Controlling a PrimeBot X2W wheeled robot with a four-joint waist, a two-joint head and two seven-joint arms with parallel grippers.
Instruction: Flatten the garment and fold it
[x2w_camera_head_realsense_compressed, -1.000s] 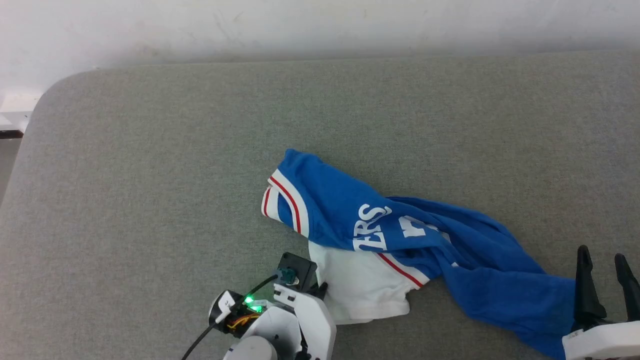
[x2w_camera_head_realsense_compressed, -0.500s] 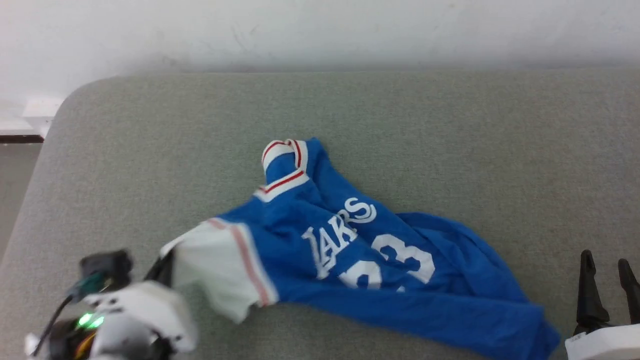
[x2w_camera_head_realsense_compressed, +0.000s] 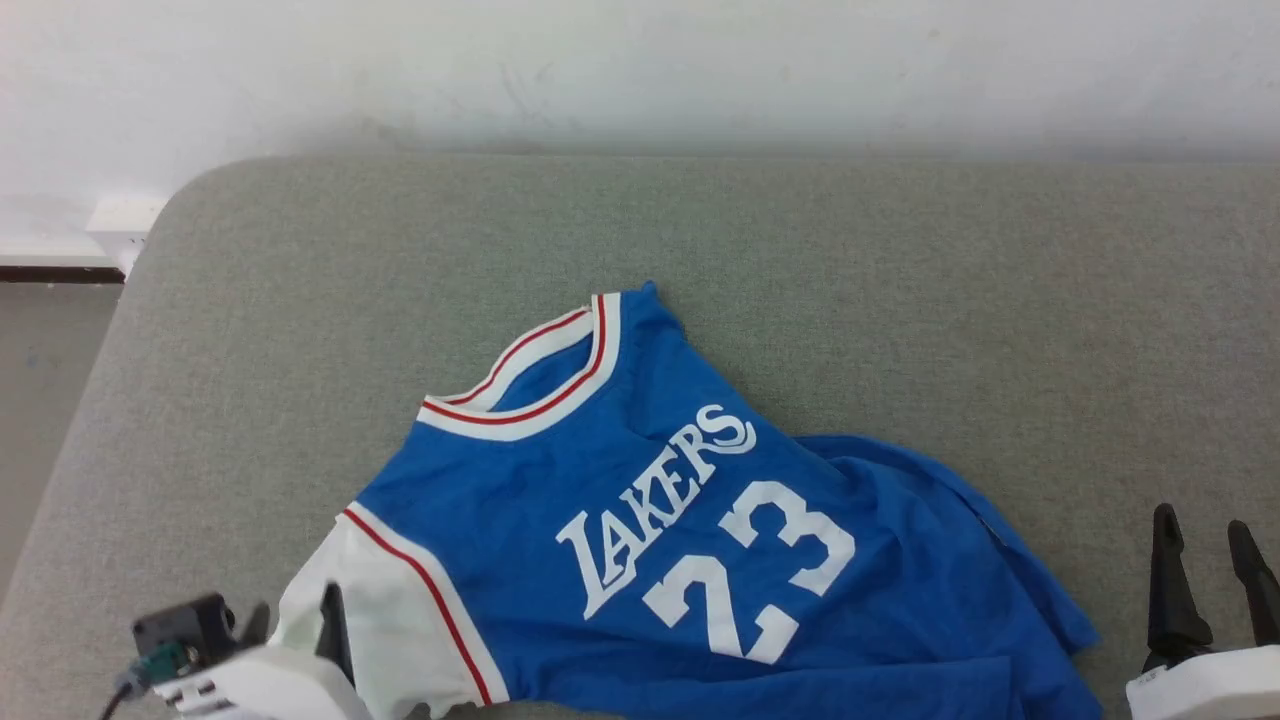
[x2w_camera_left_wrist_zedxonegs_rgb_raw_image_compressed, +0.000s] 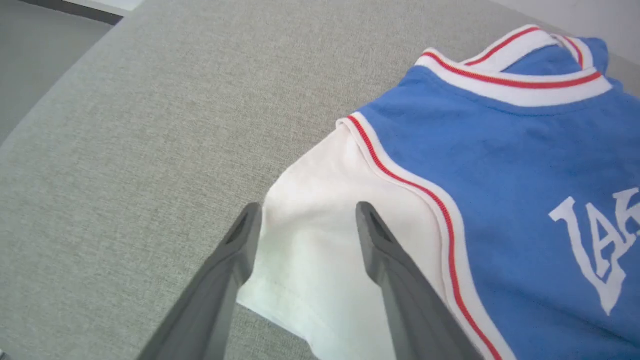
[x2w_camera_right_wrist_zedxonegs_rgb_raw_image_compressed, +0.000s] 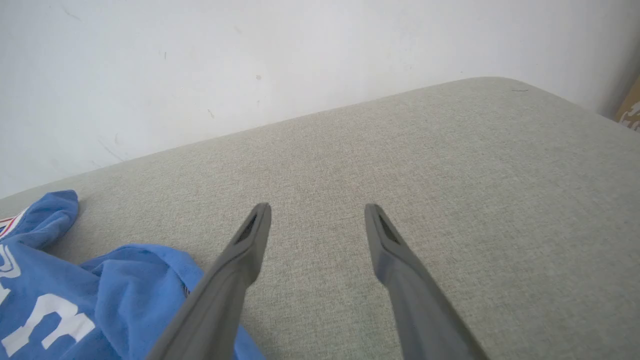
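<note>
The garment (x2w_camera_head_realsense_compressed: 640, 520), a blue shirt with white "LAKERS 23" lettering, lies front up on the grey padded surface (x2w_camera_head_realsense_compressed: 800, 260), its neck trim toward the back left. Its right side is bunched in folds (x2w_camera_head_realsense_compressed: 940, 500). The white sleeve (x2w_camera_head_realsense_compressed: 400, 640) points toward my left gripper (x2w_camera_head_realsense_compressed: 292, 622). In the left wrist view that gripper (x2w_camera_left_wrist_zedxonegs_rgb_raw_image_compressed: 308, 215) is open just above the white sleeve (x2w_camera_left_wrist_zedxonegs_rgb_raw_image_compressed: 320, 250), gripping nothing. My right gripper (x2w_camera_head_realsense_compressed: 1202, 525) stands open at the lower right, beside the garment's hem. In the right wrist view it (x2w_camera_right_wrist_zedxonegs_rgb_raw_image_compressed: 317, 210) hovers over bare surface, the garment (x2w_camera_right_wrist_zedxonegs_rgb_raw_image_compressed: 75, 295) to its left.
The grey surface has a rounded back-left corner (x2w_camera_head_realsense_compressed: 200, 190), with floor (x2w_camera_head_realsense_compressed: 40, 380) beyond its left edge. A white wall (x2w_camera_head_realsense_compressed: 640, 70) runs along the back. A brown box edge (x2w_camera_right_wrist_zedxonegs_rgb_raw_image_compressed: 632, 107) shows past the surface's far right corner.
My left gripper pulled the white sleeve out to the left, spreading the garment front up, then let go and opened. The head camera shifted. The right gripper stayed put.
</note>
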